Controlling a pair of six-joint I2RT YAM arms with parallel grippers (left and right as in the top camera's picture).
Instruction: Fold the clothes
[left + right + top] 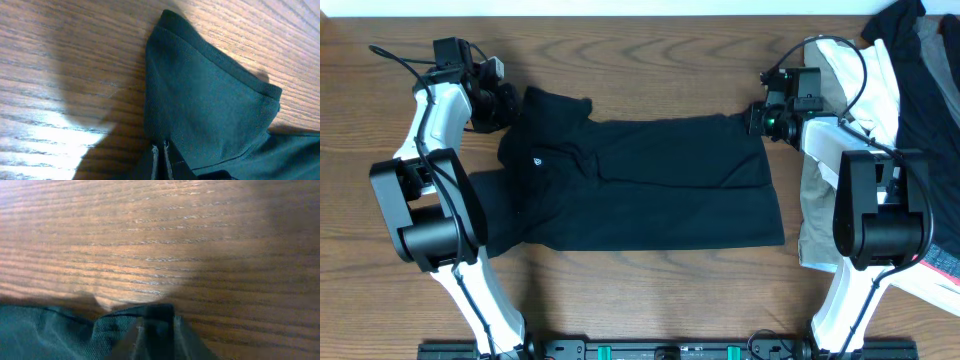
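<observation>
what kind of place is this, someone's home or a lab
Probably a robot lab bench, not a home: a left arm and right arm stand at a wooden table, a dark shirt spread between them, more clothes piled to one side.

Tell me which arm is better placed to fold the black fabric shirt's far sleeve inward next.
Left, probably. The left claw pinches that sleeve of the black fabric shirt; the right claw is closing on the hem corner at the opposite end.
</observation>
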